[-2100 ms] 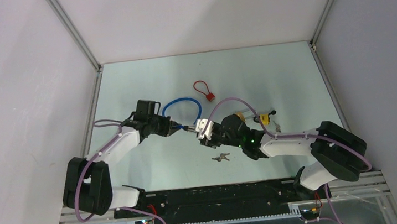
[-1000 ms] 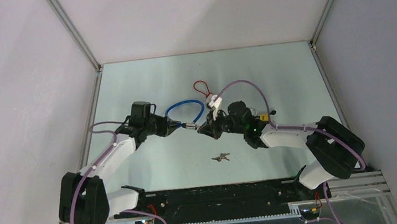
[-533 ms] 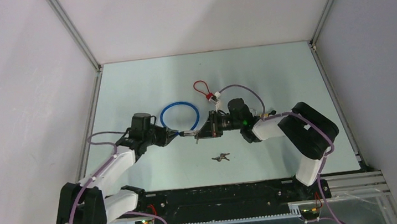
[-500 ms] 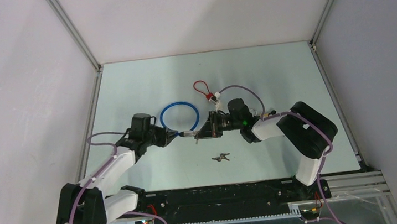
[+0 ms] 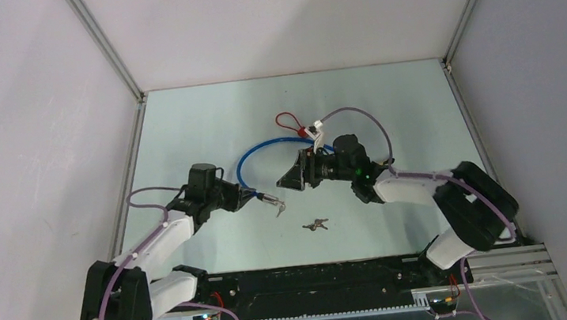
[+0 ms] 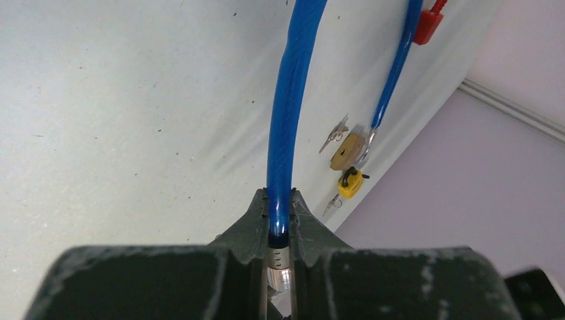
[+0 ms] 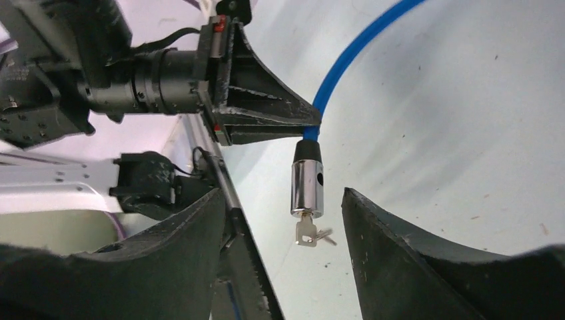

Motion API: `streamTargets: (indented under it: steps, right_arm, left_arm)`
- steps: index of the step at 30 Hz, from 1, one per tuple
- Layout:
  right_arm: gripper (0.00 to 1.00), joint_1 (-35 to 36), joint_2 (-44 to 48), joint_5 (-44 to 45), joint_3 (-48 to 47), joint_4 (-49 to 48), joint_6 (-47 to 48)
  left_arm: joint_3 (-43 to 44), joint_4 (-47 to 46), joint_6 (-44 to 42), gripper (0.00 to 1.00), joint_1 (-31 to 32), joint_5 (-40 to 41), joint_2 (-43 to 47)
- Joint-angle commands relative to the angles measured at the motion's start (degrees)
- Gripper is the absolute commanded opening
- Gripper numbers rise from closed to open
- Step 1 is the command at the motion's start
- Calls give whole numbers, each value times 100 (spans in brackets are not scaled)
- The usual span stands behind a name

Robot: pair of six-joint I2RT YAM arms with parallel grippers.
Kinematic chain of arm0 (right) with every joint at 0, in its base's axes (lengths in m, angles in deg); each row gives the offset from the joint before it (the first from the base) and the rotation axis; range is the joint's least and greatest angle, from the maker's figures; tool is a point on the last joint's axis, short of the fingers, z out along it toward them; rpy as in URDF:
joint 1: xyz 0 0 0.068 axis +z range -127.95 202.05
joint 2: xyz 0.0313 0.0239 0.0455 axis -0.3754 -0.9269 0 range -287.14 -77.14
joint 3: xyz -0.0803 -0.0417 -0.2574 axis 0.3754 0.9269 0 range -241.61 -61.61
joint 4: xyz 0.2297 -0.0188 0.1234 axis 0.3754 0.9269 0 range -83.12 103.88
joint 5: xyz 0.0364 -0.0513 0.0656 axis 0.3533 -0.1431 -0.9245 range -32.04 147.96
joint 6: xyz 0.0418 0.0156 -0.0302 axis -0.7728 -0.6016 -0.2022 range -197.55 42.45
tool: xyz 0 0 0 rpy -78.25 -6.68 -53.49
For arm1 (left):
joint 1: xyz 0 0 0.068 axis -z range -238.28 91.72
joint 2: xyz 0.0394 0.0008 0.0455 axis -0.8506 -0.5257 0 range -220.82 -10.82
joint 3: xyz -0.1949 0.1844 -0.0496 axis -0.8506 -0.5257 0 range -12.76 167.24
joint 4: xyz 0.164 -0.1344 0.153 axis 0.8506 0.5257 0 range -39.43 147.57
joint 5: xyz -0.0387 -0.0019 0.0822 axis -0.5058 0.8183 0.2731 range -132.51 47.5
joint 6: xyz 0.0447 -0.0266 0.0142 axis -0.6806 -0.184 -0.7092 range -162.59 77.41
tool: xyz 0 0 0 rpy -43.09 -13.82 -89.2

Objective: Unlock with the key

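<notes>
From above, the left pincer [image 5: 255, 198] is clenched on the blue cable [image 5: 259, 148] just behind its lock cylinder [image 5: 272, 202], left of the frame's centre over the counter [image 5: 205, 128]. The right pincer [image 5: 286, 180] stands released, just apart from the cylinder. Loose keys [image 5: 316, 224] lie below. The cylinder hangs from a grip on the cable alone, so I judge it could swing and be missed at a re-grasp. The left forearm reaches low toward centre; the right arm bends in from the lower right.

In the left wrist view, the fingers [image 6: 253, 223] pinch the cable at bottom centre; a tug could slide it through.

In the right wrist view, the key [image 7: 306, 232] sits in the cylinder's lower end at centre frame, between the spread fingers and touching neither. A jolt might shake it out. This pincer faces the left one.
</notes>
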Motion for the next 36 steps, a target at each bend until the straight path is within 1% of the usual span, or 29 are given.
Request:
streamTargets:
  steps: [1, 2, 5, 8, 13, 17, 19, 20, 21, 22, 23, 24, 29, 32, 35, 36]
  right_arm:
    - [69, 419, 839, 1190, -146, 1235, 2077]
    - [69, 582, 907, 1342, -212, 1614, 2571]
    - [70, 697, 1064, 1868, -513, 2203, 3157]
    - [69, 614, 1195, 2187, -566, 2596, 3261]
    - [69, 398, 1344, 2647, -568, 3078, 3214]
    - [68, 273, 1471, 2966, -568, 3490, 3105]
    - [68, 233, 1523, 3090, -563, 3549, 3099]
    - [68, 215, 1539, 3123, -560, 3641, 3105]
    - [68, 196, 1569, 3130, -560, 3738, 3102]
    - [67, 183, 1584, 3136, -559, 3766, 3097]
    - [67, 153, 1613, 3220, -559, 3805, 3077]
    - [67, 135, 1632, 3321, -541, 3817, 3036]
    - [66, -30, 1768, 3461, -452, 3887, 2910]
    - [66, -145, 1860, 3623, -368, 3903, 2782]
    - [67, -324, 2005, 3764, -229, 3935, 2477]
    - [67, -439, 2057, 3763, -214, 3988, 2416]
  left_arm:
    - [281, -276, -191, 0, -53, -129, -33]
    - [292, -277, -199, 0, -53, -133, -41]
    - [295, -278, -235, 0, -97, -145, -56]
    - [280, -268, -366, 0, -216, -180, -27]
    - [340, -248, -802, 0, -699, -363, 254]
    - [404, 121, -1159, 0, -1298, -263, 654]
    - [417, 405, -1334, 0, -1743, -204, 848]
    - [430, 580, -1465, 0, -2066, -154, 968]
    - [436, 657, -1526, 0, -2216, -136, 1021]
    - [441, 804, -1636, 0, -2556, -112, 1119]
    - [455, 913, -1758, 0, -2715, -82, 1158]
    - [503, 968, -1826, 0, -3030, -57, 1223]
    - [741, 1407, -2271, 0, -3953, 252, 1286]
    - [851, 1459, -2358, 0, -4263, 414, 1264]
    - [1009, 1461, -2586, 0, -4491, 1000, 1214]
    - [1127, 1466, -2662, 0, -4509, 1433, 1197]
